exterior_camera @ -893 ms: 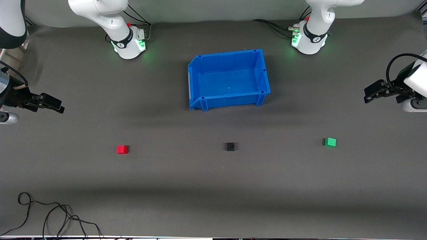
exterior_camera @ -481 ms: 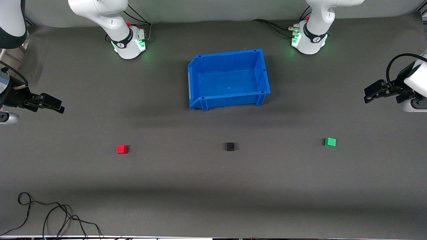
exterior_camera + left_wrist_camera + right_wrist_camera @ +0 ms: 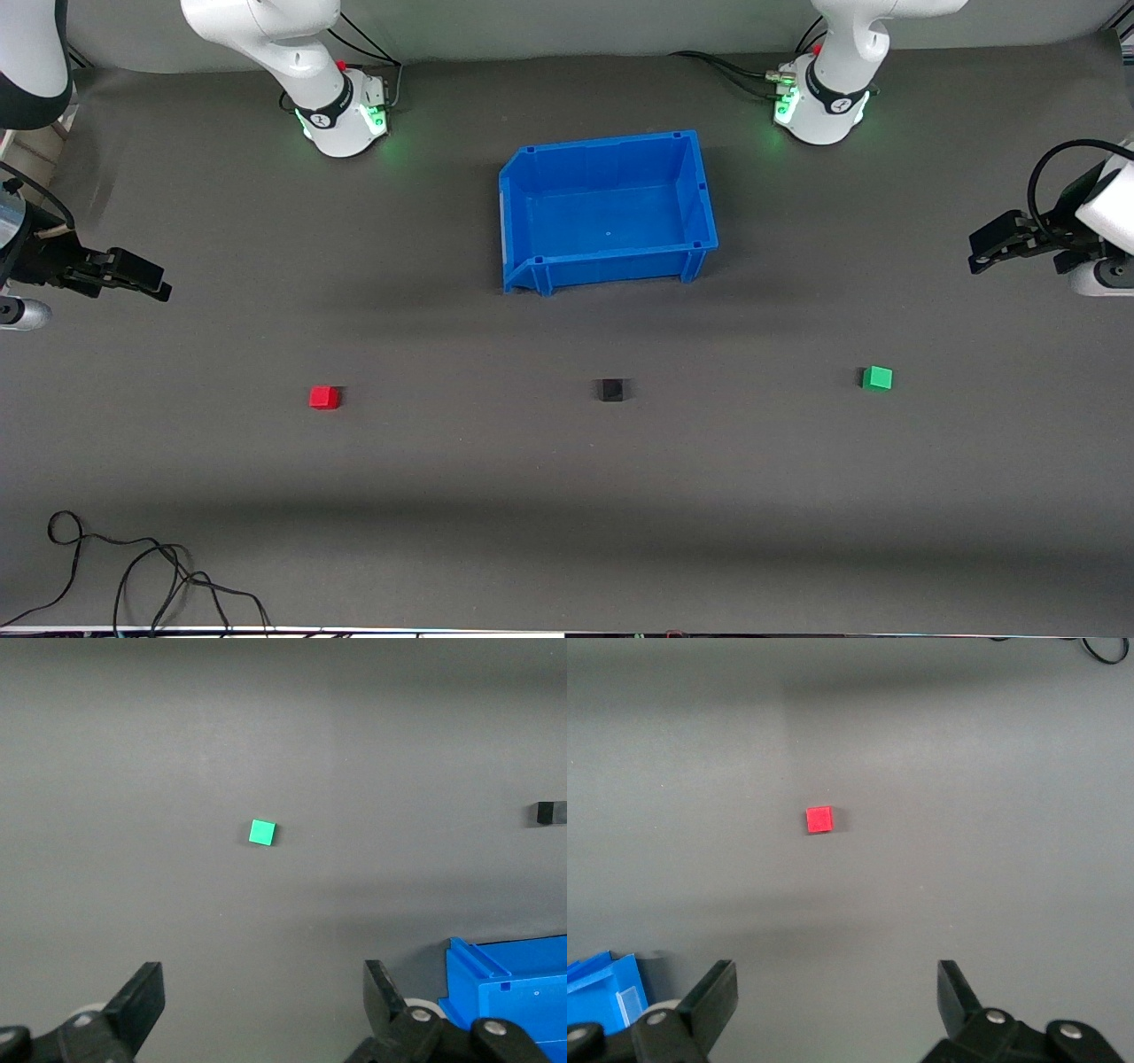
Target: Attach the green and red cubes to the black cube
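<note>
The red cube (image 3: pixel 324 397), the black cube (image 3: pixel 609 389) and the green cube (image 3: pixel 877 378) lie apart in a row on the dark table. The black cube is in the middle. The red cube is toward the right arm's end, the green cube toward the left arm's end. My left gripper (image 3: pixel 977 255) hangs open and empty above the table's end, with the green cube (image 3: pixel 261 832) and the black cube (image 3: pixel 550 812) in its wrist view. My right gripper (image 3: pixel 159 285) hangs open and empty above the other end, with the red cube (image 3: pixel 819 819) in its wrist view.
An empty blue bin (image 3: pixel 700 199) stands farther from the front camera than the black cube; its corner shows in the left wrist view (image 3: pixel 509 992) and the right wrist view (image 3: pixel 602 988). A black cable (image 3: pixel 133 567) lies at the table's near edge toward the right arm's end.
The left gripper has shifted very slightly. Nothing else has moved.
</note>
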`<act>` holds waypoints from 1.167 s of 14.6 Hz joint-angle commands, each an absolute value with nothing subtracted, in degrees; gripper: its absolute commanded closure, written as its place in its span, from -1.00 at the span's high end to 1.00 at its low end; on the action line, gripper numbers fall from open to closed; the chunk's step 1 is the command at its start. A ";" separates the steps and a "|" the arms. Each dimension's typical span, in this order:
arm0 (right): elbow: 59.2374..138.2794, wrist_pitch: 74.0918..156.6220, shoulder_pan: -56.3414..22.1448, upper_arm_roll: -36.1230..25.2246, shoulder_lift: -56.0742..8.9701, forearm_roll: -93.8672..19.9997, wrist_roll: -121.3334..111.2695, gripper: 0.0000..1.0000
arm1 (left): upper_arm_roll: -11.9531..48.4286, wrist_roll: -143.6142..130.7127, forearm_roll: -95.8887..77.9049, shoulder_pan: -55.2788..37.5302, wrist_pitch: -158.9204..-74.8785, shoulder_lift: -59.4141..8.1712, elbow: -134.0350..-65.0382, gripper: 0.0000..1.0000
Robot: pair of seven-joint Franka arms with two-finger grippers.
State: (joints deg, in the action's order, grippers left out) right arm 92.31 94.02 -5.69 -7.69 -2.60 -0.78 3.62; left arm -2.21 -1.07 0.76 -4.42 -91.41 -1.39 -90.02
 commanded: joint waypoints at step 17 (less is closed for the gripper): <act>94.12 113.53 -7.47 -7.74 -25.21 -5.62 3.43 1.00 | -2.90 -73.77 -9.73 0.96 -91.50 -3.78 -88.24 1.00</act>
